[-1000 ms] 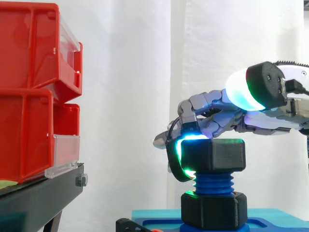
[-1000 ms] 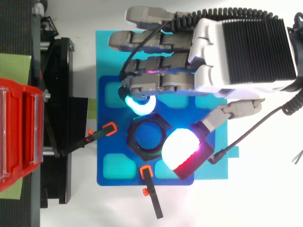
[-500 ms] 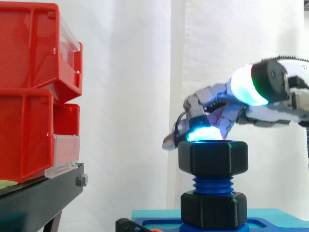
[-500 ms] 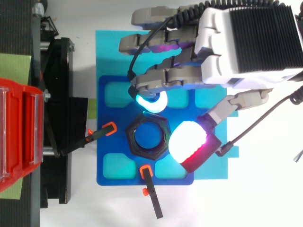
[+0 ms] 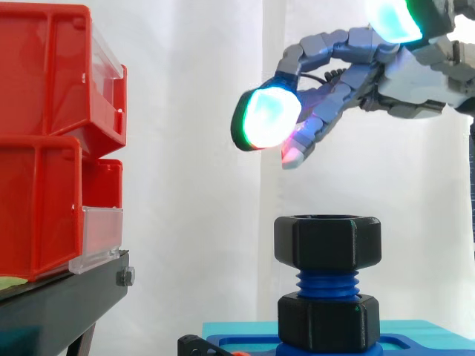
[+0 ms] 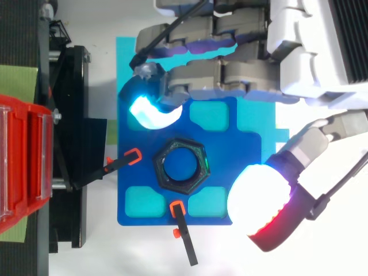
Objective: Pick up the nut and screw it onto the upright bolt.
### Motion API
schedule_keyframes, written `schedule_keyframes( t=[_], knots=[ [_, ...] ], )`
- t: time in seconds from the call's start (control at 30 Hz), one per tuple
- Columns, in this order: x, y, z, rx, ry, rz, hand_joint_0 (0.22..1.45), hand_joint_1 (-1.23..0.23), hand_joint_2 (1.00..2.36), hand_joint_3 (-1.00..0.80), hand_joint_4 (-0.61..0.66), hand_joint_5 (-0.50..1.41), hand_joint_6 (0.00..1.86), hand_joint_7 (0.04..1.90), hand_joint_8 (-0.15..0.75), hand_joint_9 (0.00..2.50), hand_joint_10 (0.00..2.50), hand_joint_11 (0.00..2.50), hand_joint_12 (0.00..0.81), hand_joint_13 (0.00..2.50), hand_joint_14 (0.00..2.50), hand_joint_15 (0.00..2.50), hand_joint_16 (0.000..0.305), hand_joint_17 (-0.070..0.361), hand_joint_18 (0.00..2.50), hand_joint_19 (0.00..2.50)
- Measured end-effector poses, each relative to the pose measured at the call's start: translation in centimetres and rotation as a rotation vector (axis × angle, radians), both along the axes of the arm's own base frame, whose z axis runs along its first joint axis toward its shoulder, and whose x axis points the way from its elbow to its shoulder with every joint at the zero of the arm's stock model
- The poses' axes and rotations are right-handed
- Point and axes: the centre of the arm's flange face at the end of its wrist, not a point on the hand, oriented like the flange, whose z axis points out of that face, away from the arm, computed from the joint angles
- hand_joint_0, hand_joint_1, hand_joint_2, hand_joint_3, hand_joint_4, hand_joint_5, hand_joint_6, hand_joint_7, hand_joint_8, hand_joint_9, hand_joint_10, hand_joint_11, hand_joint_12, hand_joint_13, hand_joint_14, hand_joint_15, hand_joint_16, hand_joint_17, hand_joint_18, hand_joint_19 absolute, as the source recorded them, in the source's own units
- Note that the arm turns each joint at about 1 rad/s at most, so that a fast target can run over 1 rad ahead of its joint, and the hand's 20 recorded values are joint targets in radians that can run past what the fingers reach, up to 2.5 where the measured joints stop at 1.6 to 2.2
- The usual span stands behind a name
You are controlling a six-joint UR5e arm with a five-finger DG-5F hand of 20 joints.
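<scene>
Found the hand [image 5: 415, 78] raised well above the nut [image 5: 327, 242], clear of it, with open air between. Noted fingers loosely extended and spread wide of the thumb, curled round nothing and pinching nothing. Saw one fingertip pad [image 5: 269, 117] glowing cyan-green with a red lower edge, another fingertip hanging a little lower. Saw the thumb pad [image 6: 261, 198] glowing white with a red rim, from above hanging over a corner of the plate [image 6: 129, 172].

Located the nut, black and hexagonal, directly below the hand. From above, placed it in the gap between fingers and thumb, touched by neither. Found it seated level on top of the upright blue bolt [image 5: 327, 282], with a few turns of thread bare beneath it. Noted a black hexagonal base [image 5: 328, 321] at the bolt's foot, further below the hand.

Made out the blue plate under the bolt, with paler pockets in it, lying on a cyan sheet [image 6: 259, 123] that ran under the fingers. Counted two black clamps [image 6: 121, 164] with orange tips pointing in at the nut, on the side away from the palm.

Placed the red bins [image 5: 44, 148] on their black stand [image 5: 59, 304] out beyond the fingertips, well apart from the hand. Saw a white curtain [image 5: 193, 148] behind everything.
</scene>
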Motion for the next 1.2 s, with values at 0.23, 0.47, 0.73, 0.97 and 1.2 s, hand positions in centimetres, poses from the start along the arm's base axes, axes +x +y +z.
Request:
schedule_keyframes(
  t=[0.23, 0.47, 0.73, 0.97, 1.2],
  knots=[
    [0.4, 1.4, 0.1, -0.018, -0.003, 0.007, 0.44, -0.31, 1.0, -0.5, 0.18, -0.15, 0.5, 0.73, 0.278, 0.75, 0.0, 0.0, 0.318, 0.36, 0.0, 0.0, 0.037, 0.083, 0.13, 0.0],
    [0.9, 4.0, -0.6, -0.019, 0.007, 0.021, 0.44, -0.18, 1.0, -0.5, 0.17, -0.15, 0.5, 0.71, 0.27, 0.67, 0.0, 0.0, 0.33, 0.32, 0.0, 0.0, 0.039, 0.088, 0.07, 0.0],
    [2.1, 5.7, -4.8, 0.0, 0.057, 0.039, 0.42, 0.0, 1.0, -0.5, 0.15, -0.15, 0.5, 0.66, 0.261, 0.55, 0.0, 0.0, 0.349, 0.23, 0.0, 0.0, 0.043, 0.098, 0.0, 0.0],
    [2.3, 6.0, -5.4, 0.013, 0.064, 0.044, 0.42, 0.03, 1.0, -0.5, 0.15, -0.15, 0.5, 0.67, 0.255, 0.5, 0.0, 0.0, 0.354, 0.18, 0.0, 0.0, 0.044, 0.1, 0.0, 0.0],
    [2.2, 5.9, -5.5, 0.013, 0.071, 0.042, 0.42, 0.05, 1.0, -0.5, 0.13, -0.15, 0.5, 0.67, 0.246, 0.39, 0.0, 0.0, 0.354, 0.09, 0.0, 0.0, 0.045, 0.101, 0.0, 0.0]
  ],
)
